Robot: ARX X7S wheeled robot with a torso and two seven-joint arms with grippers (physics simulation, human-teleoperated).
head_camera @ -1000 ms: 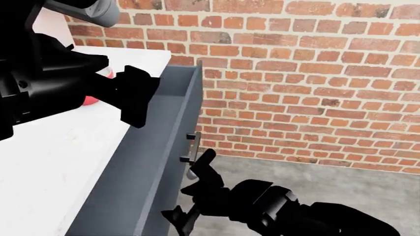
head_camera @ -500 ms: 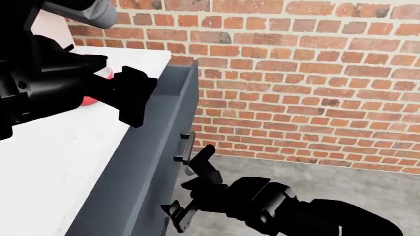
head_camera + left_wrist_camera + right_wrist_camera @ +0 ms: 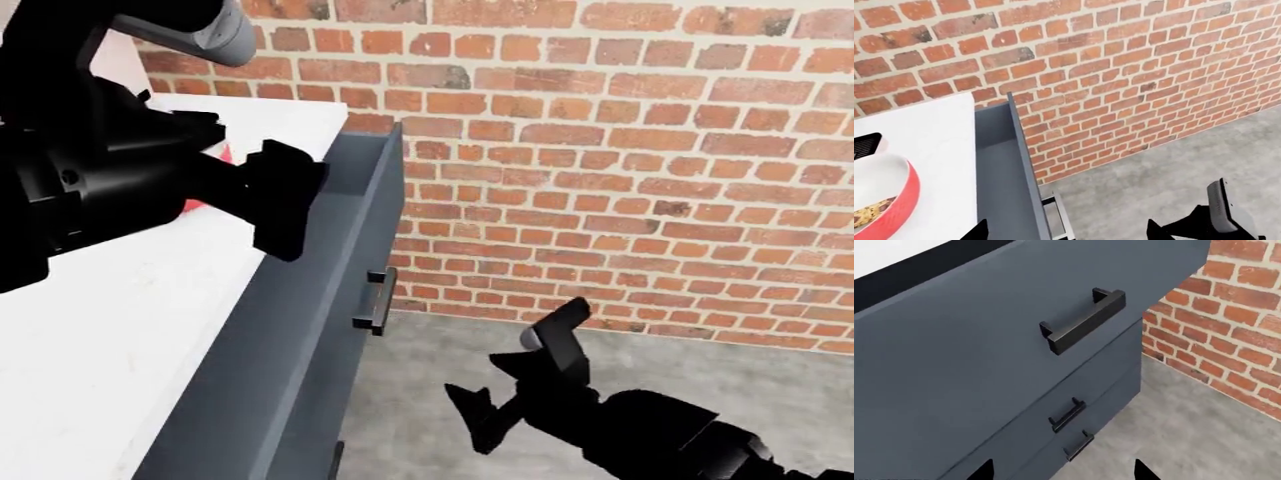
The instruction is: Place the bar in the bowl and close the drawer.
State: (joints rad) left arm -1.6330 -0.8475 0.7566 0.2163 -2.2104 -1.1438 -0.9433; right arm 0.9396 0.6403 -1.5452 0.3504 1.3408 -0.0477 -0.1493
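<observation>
The red bowl [image 3: 906,200], white inside, stands on the white worktop [image 3: 934,135], and the tan grainy bar [image 3: 869,213] lies in it. In the head view only a red sliver of the bowl [image 3: 222,153] shows behind my left arm. The slate drawer [image 3: 995,170] stands partly open beside the worktop, with its black bar handle [image 3: 378,300] on the front [image 3: 987,355]. My left gripper [image 3: 1067,236] hovers open above the drawer's edge, holding nothing. My right gripper [image 3: 523,390] is open and empty, off to the right of the handle [image 3: 1084,320] and not touching it.
A red brick wall [image 3: 627,160] runs close behind the cabinet. Grey concrete floor [image 3: 694,370] lies to the right of it. Two lower drawers with small black handles [image 3: 1067,415] sit below the open one.
My right gripper has drawn back from the drawer handle, to the right and away from the front. The drawer front has slid slightly inward. The left arm has barely shifted.
</observation>
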